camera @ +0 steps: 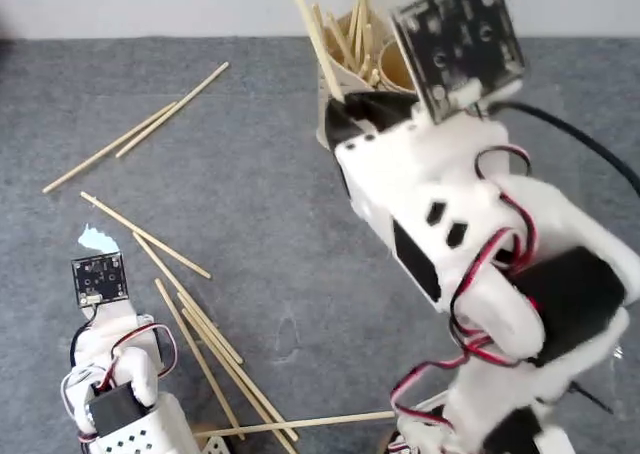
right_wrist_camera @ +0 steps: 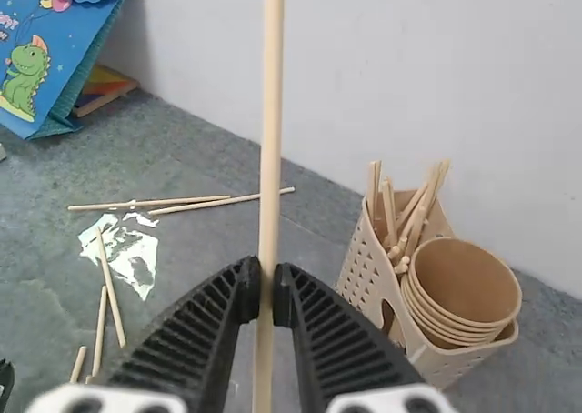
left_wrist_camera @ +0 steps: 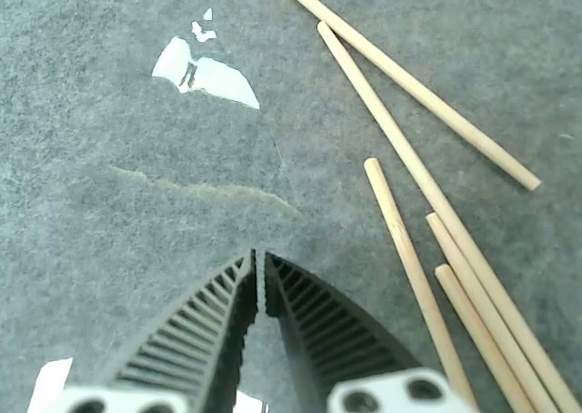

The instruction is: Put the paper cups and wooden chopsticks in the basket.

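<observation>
Wooden chopsticks (camera: 185,296) lie scattered on the grey mat (camera: 270,174) by the left gripper (left_wrist_camera: 259,275), which is closed on nothing. I judge the task partly done. The right gripper (right_wrist_camera: 265,295) pinches one chopstick (right_wrist_camera: 270,113) upright near the basket (right_wrist_camera: 364,263), which holds stacked paper cups (right_wrist_camera: 464,290) and several sticks (right_wrist_camera: 400,213).

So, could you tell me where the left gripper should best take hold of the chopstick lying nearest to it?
Grip the nearest chopstick close to its free end, where the neighbouring chopsticks leave a gap. It lies flat on the mat, so the left gripper, now shut, should probably open and descend from above, straddling it.
</observation>
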Controlling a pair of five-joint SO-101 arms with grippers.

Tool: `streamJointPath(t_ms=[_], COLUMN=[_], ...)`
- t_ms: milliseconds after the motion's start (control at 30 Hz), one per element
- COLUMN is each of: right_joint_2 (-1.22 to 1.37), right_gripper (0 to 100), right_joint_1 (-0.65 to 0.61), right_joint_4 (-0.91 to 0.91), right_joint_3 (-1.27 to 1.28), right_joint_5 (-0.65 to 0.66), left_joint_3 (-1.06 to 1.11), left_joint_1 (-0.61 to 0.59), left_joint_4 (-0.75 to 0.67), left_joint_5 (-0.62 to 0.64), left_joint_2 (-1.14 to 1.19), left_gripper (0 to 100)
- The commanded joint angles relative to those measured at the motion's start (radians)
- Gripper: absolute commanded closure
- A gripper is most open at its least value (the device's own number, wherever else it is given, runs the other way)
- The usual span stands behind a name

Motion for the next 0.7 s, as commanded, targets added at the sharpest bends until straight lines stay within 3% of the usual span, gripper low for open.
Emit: streamJointPath(t_ms=[0,367,667], right_joint_2=[-0.062,-0.071,-0.059], right_gripper=[99.0,99.0,99.0], right_joint_1=[0.047,0.139,0.139], right_joint_4=[-0.124,-0.905,-1.353], right_joint_3=[0.157,0.787,0.951], right_joint_5=[0.012,0.012,0.012], left_joint_3=[-0.008,-0.008,-0.008], left_joint_1=[0.005,0.005,0.005], left_joint_4=[0.003,0.003,0.003], left_joint_5=[-0.003,-0.003,-0.003], left_joint_2=[-0.017,-0.017,-0.017], left_gripper=[99,99,99])
